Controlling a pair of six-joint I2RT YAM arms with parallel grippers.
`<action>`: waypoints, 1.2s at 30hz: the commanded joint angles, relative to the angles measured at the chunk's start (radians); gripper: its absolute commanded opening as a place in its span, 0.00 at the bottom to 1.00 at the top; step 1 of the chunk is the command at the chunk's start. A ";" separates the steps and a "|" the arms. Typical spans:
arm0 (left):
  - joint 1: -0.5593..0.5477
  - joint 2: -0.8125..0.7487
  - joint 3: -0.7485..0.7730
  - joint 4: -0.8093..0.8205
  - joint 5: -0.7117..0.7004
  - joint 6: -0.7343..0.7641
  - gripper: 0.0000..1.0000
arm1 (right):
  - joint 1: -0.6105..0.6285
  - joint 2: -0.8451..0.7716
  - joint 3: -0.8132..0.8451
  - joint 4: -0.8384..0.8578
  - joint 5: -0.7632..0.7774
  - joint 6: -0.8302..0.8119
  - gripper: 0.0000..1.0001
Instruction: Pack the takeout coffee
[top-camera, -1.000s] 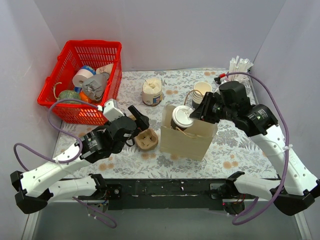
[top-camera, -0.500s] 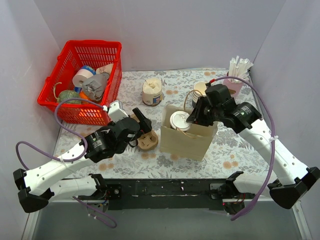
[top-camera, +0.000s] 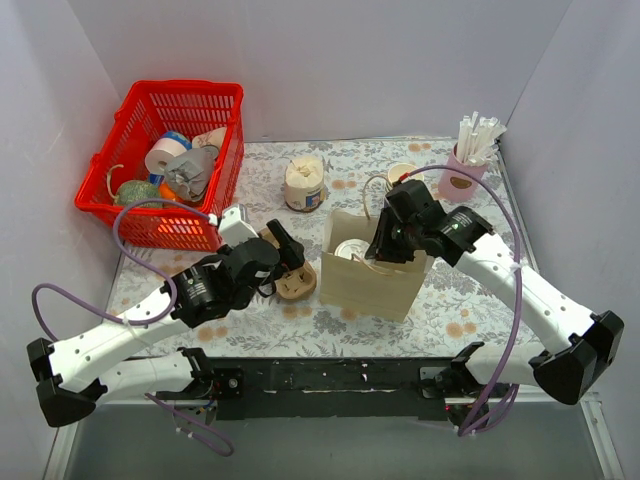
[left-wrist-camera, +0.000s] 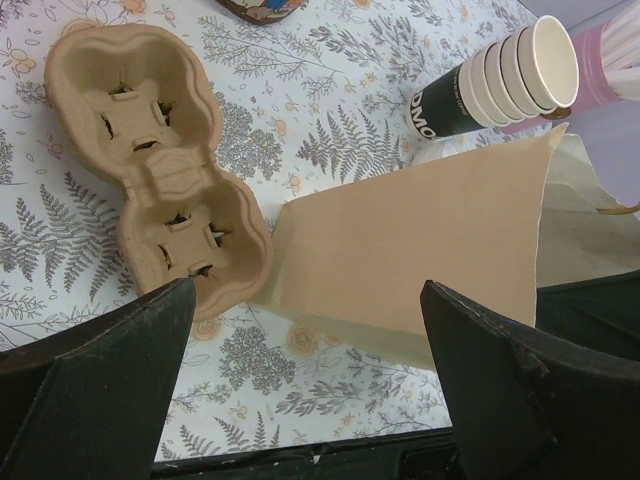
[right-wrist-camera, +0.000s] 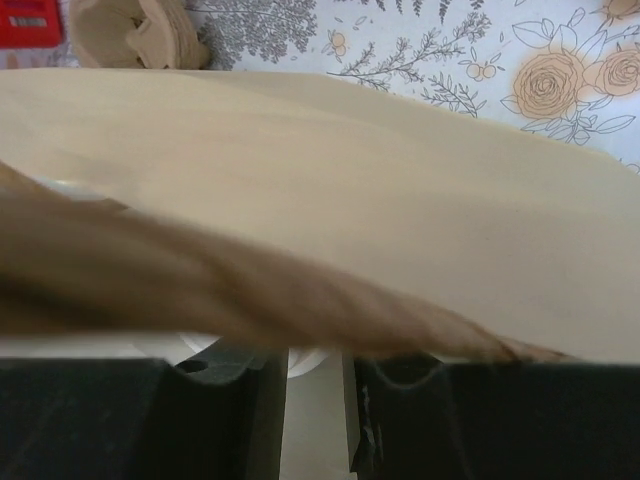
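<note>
The takeout coffee (top-camera: 352, 249), a white cup with a flat white lid, sits low inside the open brown paper bag (top-camera: 375, 285). My right gripper (top-camera: 376, 248) reaches into the bag's mouth and is shut on the cup. In the right wrist view the gripper (right-wrist-camera: 315, 365) has its fingers close together on a strip of white cup (right-wrist-camera: 308, 360). The bag wall (right-wrist-camera: 350, 180) and its blurred twisted handle (right-wrist-camera: 200, 280) fill that view. My left gripper (top-camera: 285, 245) is open and empty, just left of the bag (left-wrist-camera: 420, 250), and also shows in the left wrist view (left-wrist-camera: 310, 380).
A brown pulp cup carrier (top-camera: 295, 280) lies between my left gripper and the bag. A stack of lidless paper cups (top-camera: 403, 175) lies behind the bag. A cream jar (top-camera: 304, 182), a pink holder of straws (top-camera: 462, 180) and a red basket (top-camera: 150, 225) stand further back.
My right gripper has moved left and down, lowering the coffee from above the bag's rim to deep inside it. My left gripper has barely moved.
</note>
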 joint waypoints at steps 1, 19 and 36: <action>0.002 -0.020 -0.018 0.019 0.005 0.026 0.98 | 0.016 0.018 -0.026 0.038 0.007 0.014 0.02; 0.002 0.031 -0.058 0.159 0.135 0.115 0.98 | 0.036 0.061 -0.082 0.078 0.005 0.017 0.02; 0.004 0.070 -0.058 0.153 0.143 0.100 0.98 | 0.064 0.112 -0.050 0.146 -0.036 -0.008 0.02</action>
